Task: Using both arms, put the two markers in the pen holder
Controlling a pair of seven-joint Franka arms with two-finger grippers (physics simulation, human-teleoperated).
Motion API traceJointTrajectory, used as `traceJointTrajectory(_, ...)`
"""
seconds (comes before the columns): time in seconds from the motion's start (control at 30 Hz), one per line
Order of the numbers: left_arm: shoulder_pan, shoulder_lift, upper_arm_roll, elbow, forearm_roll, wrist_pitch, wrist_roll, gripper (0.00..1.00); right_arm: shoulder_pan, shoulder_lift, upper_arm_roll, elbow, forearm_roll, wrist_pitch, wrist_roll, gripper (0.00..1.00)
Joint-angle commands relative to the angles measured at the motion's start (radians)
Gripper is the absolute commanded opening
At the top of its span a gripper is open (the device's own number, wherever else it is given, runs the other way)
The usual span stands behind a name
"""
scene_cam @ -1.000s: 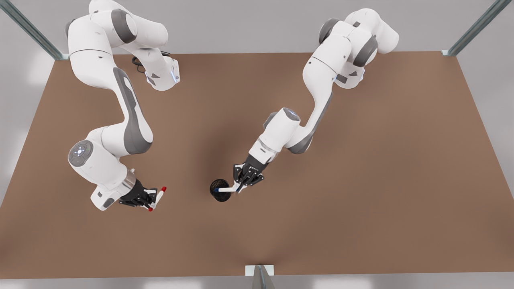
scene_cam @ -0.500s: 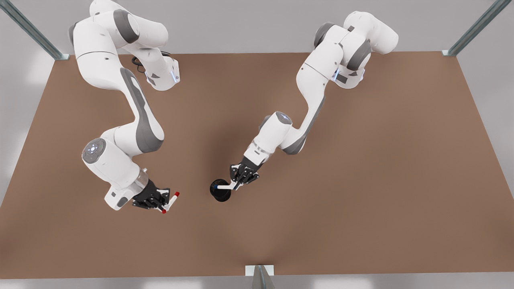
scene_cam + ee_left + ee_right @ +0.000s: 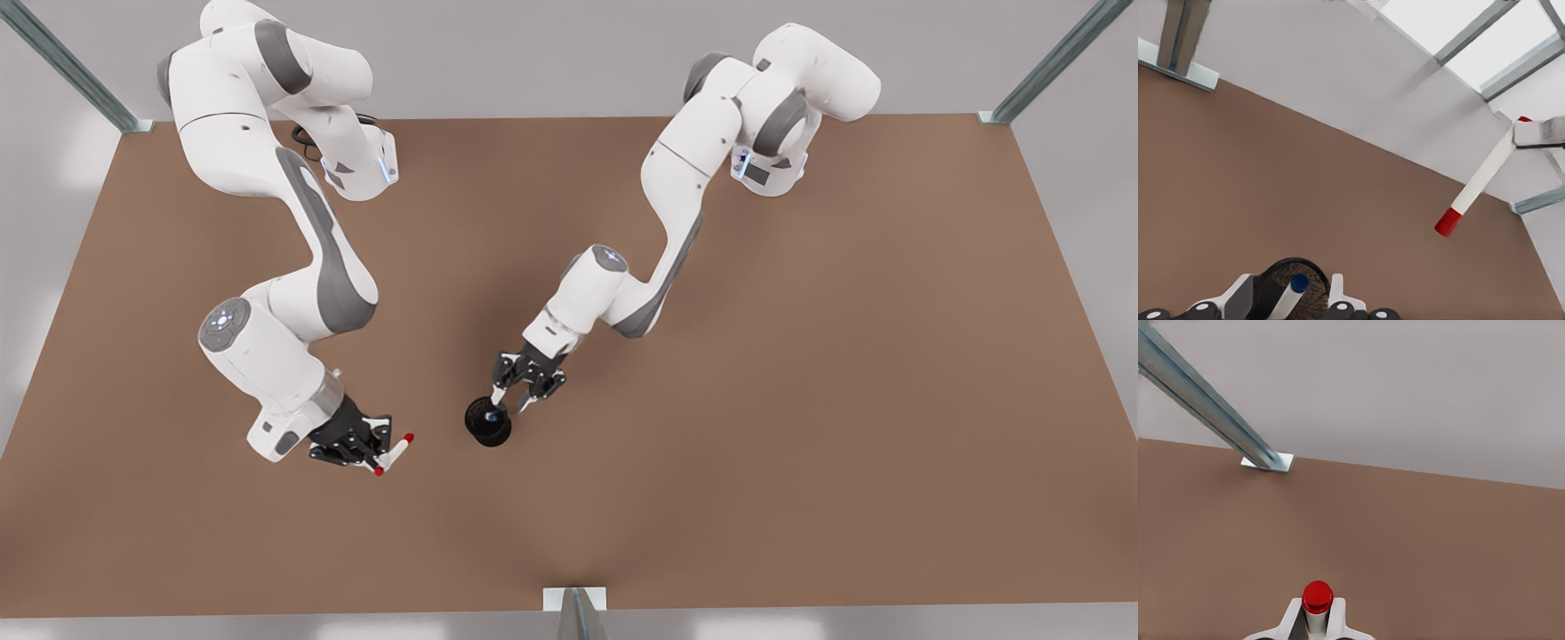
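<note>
Blue-capped white marker (image 3: pixel 1290 295) now stands inside the black mesh pen holder (image 3: pixel 488 425); your left hand (image 3: pixel 513 399) has opened beside it, while your right hand (image 3: pixel 380 455), nearer than before, grips the red-capped white marker (image 3: pixel 394 452) above the brown counter (image 3: pixel 800 400).

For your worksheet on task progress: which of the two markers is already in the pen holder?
The blue-capped marker, standing in the pen holder between the left gripper's open fingers. The red-capped marker is clamped by the right gripper.

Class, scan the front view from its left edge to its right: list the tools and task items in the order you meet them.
Right tool → red-capped marker → pen holder → left tool.
</note>
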Motion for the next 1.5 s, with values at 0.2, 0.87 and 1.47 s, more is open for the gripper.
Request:
traceJointTrajectory(0.2, 0.473, -0.358, 0.05, 0.105, 0.025, -1.483, 0.45, 1.0, 0.073, 0.014, 0.053, 0.005, -0.012, 0.154, 0.082, 0.25)
traceJointTrajectory(0.87, 0.737, -0.607, -0.045, -0.053, 0.288, -1.586, 0.683, 1.0, 0.111, -0.009, 0.052, -0.244, -0.024, 0.38, 0.07, 0.26)
traceJointTrajectory(1.47, 0.726, -0.599, -0.05, -0.039, 0.294, -1.632, 0.691, 1.0, -0.027, -0.343, -0.119, 0.147, -0.152, -1.047, 0.078, 1.0)
